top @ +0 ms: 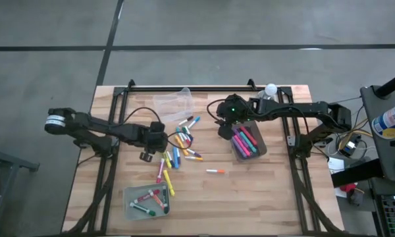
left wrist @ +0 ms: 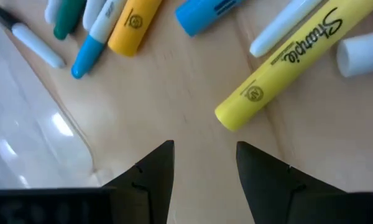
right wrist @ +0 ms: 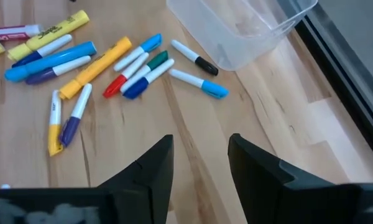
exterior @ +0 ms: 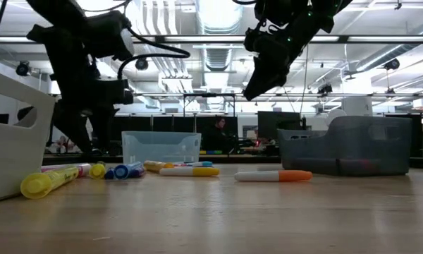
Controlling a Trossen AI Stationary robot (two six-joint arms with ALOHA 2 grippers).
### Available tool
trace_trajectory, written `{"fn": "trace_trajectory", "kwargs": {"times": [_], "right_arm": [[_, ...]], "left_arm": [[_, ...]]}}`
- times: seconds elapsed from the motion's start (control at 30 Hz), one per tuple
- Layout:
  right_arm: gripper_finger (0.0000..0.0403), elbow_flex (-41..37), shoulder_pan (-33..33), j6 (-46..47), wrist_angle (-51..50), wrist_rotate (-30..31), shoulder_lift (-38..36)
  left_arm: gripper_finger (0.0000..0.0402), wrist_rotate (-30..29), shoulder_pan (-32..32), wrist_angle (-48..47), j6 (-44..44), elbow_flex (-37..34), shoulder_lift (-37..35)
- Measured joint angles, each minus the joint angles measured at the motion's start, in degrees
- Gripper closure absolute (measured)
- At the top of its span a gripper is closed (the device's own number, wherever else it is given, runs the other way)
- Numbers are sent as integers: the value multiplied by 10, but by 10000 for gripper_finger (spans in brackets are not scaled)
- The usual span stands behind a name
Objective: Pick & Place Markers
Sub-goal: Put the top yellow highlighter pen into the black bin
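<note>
Many capped markers in mixed colours lie loose on the wooden table's middle. One orange-and-white marker lies apart, nearer the front. My left gripper is open and points down at bare wood at the pile's left edge. A yellow highlighter lies just beyond its fingertips. My right gripper is open and hangs above the table, between the pile and the grey bin. Nothing lies between either pair of fingers.
The grey bin at the right holds several pink and other markers. A pale bin near the front left holds a few more. An empty clear bin stands at the far side. Bare wood lies around the lone orange marker.
</note>
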Motion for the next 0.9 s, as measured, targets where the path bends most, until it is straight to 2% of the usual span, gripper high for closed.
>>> {"fn": "trace_trajectory", "kwargs": {"times": [0.3, 0.47, 0.9], "right_arm": [[262, 0, 0, -2, 14, 0, 0], [268, 0, 0, 0, 30, 0, 0], [272, 0, 0, 15, 31, 0, 0]], "left_arm": [[229, -3, -39, 51, 27, -18, 0], [229, 22, -45, 81, 29, -21, 6], [233, 22, -45, 84, 45, -17, 93]]}}
